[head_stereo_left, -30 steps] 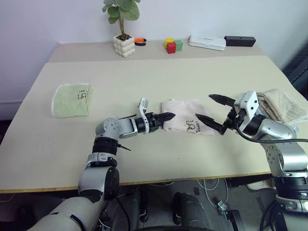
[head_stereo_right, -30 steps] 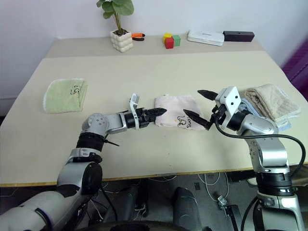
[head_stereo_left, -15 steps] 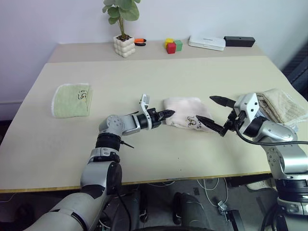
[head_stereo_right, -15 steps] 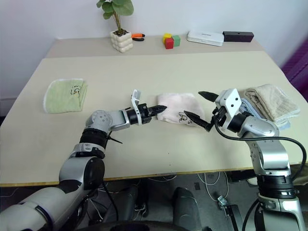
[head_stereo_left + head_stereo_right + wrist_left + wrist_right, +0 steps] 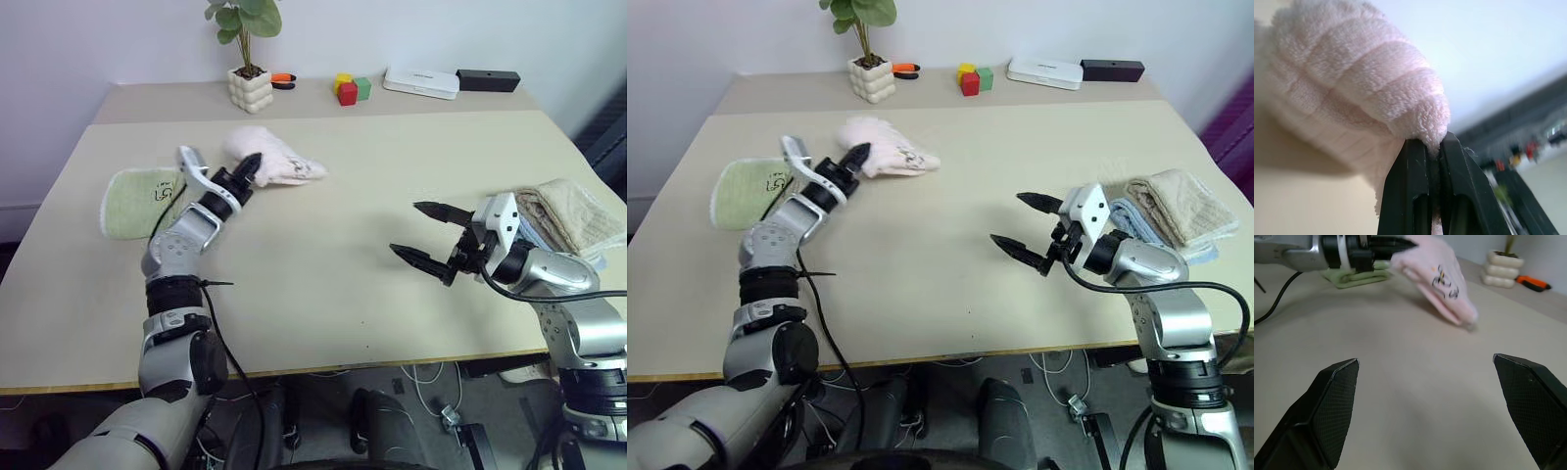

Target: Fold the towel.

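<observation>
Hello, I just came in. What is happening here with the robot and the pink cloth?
The robot is carrying the towel. Its left gripper is shut on one end of the pale pink towel and holds it up near the green cloth, on the far left part of the table. The right gripper hovers open over the table, holding nothing, beside a stack of folded towels. The towel hangs bunched, not laid flat.
</observation>
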You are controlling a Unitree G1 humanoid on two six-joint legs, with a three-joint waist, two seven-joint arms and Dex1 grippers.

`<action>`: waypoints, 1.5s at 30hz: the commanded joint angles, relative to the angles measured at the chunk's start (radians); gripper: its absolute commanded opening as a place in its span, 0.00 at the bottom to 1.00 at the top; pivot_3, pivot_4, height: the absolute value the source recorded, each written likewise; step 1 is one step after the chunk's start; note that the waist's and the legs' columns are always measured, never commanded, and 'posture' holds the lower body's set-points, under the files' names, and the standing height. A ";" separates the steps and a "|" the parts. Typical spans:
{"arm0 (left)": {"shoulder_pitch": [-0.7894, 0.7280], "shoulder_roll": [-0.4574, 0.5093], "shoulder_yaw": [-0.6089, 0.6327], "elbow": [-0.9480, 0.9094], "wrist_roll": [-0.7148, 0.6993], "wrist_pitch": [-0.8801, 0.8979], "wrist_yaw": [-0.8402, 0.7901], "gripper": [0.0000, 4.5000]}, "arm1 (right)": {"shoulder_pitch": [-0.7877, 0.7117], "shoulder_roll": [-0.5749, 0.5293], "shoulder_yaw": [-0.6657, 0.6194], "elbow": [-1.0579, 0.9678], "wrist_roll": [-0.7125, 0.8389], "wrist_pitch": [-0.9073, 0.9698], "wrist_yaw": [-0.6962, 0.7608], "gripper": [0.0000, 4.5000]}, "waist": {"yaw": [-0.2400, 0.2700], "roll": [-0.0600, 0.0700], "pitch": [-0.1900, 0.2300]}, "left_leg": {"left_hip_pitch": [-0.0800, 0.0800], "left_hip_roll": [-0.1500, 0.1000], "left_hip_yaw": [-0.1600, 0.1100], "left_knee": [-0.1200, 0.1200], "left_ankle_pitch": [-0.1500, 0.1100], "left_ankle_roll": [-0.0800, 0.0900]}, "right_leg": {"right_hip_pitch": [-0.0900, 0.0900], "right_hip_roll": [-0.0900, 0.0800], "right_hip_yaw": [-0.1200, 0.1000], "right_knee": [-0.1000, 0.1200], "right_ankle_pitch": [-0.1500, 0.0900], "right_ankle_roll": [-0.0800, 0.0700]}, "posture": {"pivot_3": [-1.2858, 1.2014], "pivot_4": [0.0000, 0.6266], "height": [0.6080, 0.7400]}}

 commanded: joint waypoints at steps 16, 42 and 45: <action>-0.160 0.394 0.075 0.259 0.039 -0.276 -0.120 0.01 | -0.083 0.020 0.036 0.047 -0.006 -0.016 0.035 1.00 | -0.003 -0.003 0.001 | -0.001 0.000 0.001 0.000 0.003 -0.005 | -0.001 0.001 0.000 0.000 0.002 0.003 | 0.52 0.24 1.00; 0.491 0.159 0.204 -0.442 -0.170 -0.148 0.243 0.08 | -0.155 0.010 0.043 0.144 -0.039 -0.053 0.085 1.00 | -0.020 -0.005 0.002 | 0.000 0.001 0.000 -0.001 0.003 -0.006 | -0.001 0.000 0.000 0.000 0.000 0.001 | 0.52 0.24 1.00; 0.502 0.136 0.209 -0.471 -0.180 -0.178 0.268 0.33 | -0.154 0.015 0.042 0.152 -0.046 -0.060 0.082 1.00 | -0.021 -0.006 0.002 | 0.000 0.000 0.001 -0.001 0.003 -0.006 | -0.001 0.000 0.000 0.000 0.000 0.000 | 0.52 0.24 1.00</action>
